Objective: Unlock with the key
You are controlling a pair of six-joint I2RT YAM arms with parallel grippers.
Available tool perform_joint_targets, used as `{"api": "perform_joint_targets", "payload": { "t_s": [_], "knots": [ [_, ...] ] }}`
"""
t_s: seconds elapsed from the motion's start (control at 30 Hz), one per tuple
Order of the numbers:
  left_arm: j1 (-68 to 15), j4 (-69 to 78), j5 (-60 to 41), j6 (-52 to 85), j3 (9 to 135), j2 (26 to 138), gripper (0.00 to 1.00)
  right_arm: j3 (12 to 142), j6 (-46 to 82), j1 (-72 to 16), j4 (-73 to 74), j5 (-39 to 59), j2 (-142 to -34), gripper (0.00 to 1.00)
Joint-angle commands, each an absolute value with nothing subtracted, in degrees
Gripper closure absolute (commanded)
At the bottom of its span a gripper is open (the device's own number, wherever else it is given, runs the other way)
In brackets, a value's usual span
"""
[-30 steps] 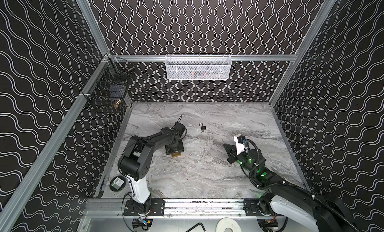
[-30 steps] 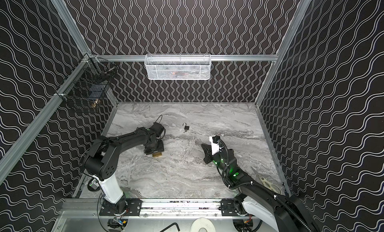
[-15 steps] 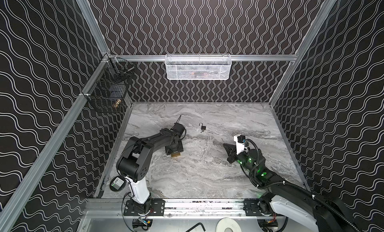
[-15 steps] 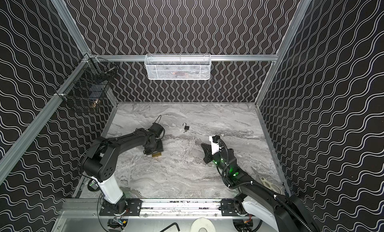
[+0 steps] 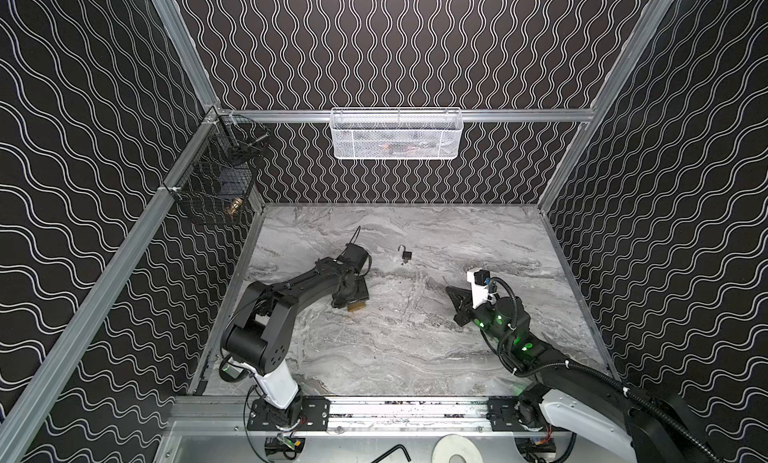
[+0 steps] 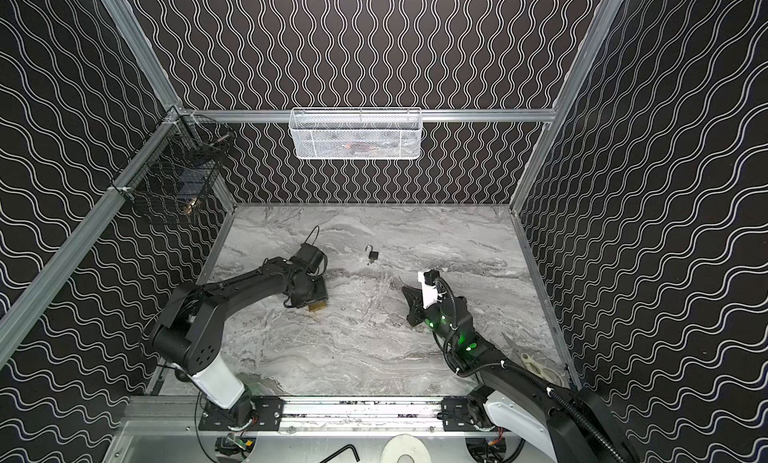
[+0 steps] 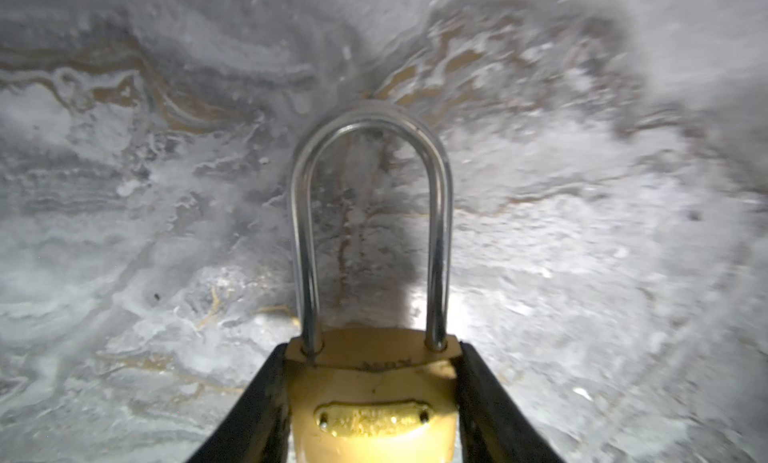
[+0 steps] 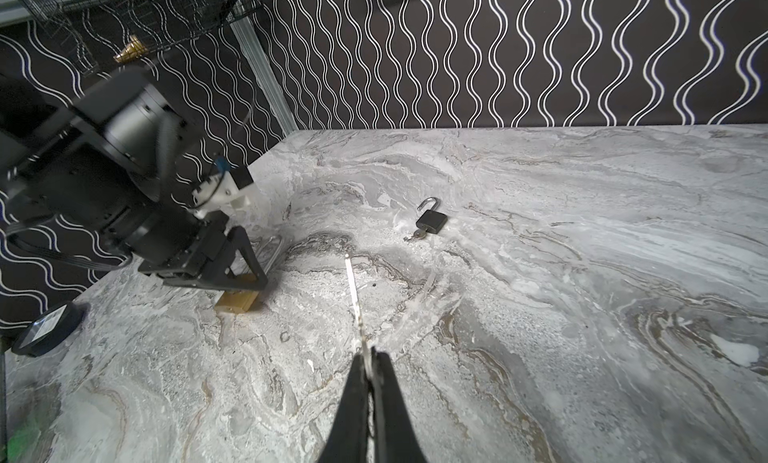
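A brass padlock [image 7: 374,402] with a long steel shackle [image 7: 370,182], closed, is held just above the marble table [image 5: 395,348], left of the middle in both top views [image 5: 358,307] [image 6: 317,307]. My left gripper [image 7: 372,353] reaches down over it. Its black fingers [image 7: 266,398] press against both sides of the brass body. My right gripper [image 8: 370,357] hovers to the right [image 5: 451,292] and is shut on a thin silver key [image 8: 353,290]. The key's blade points toward the brass padlock [image 8: 237,301].
A small black padlock [image 5: 406,255] [image 8: 431,223] lies further back with its shackle open and a key in it. A white mesh basket [image 5: 397,135] hangs on the back wall, and a black wire basket [image 5: 216,182] on the left wall. Scissors [image 6: 536,365] lie at the front right.
My left gripper's jaws have narrowed onto the brass padlock's sides and the left arm has shifted slightly. The right arm and the key have stayed still.
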State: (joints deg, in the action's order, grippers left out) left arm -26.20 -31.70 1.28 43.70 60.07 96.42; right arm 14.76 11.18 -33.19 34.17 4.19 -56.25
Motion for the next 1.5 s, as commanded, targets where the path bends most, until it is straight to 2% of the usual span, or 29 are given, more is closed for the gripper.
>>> {"api": "perform_joint_targets", "payload": {
  "t_s": [0.0, 0.13, 0.2, 0.5, 0.67, 0.93, 1.47],
  "knots": [
    [-26.2, -26.3, 0.1, 46.3, 58.9, 94.3, 0.57, 16.1, 10.4, -33.3, 36.9, 8.3, -58.7, 1.00],
    [-26.4, -16.4, -2.1, 51.7, 54.4, 91.4, 0.58, 18.2, 11.5, -33.7, 38.6, 14.2, -64.1, 1.00],
    [-27.3, -11.5, -1.9, 54.6, 52.9, 90.6, 0.58, 19.6, 11.7, -35.1, 38.9, 13.7, -67.1, 1.00],
    [-31.5, -0.7, 1.8, 58.9, 52.9, 90.9, 0.60, 22.6, 17.5, -36.1, 45.0, 19.3, -77.7, 1.00],
    [-32.8, 5.6, 1.1, 61.5, 51.6, 91.5, 0.61, 25.1, 17.0, -36.5, 42.3, 19.3, -80.3, 1.00],
    [-37.8, 14.8, 8.0, 66.6, 47.6, 89.0, 0.63, 27.7, 19.2, -37.7, 41.3, 18.7, -84.5, 1.00],
    [-40.4, 19.0, 10.1, 69.5, 46.6, 88.0, 0.65, 30.8, 19.5, -38.6, 36.3, 13.4, -87.1, 1.00]
  ]
}}
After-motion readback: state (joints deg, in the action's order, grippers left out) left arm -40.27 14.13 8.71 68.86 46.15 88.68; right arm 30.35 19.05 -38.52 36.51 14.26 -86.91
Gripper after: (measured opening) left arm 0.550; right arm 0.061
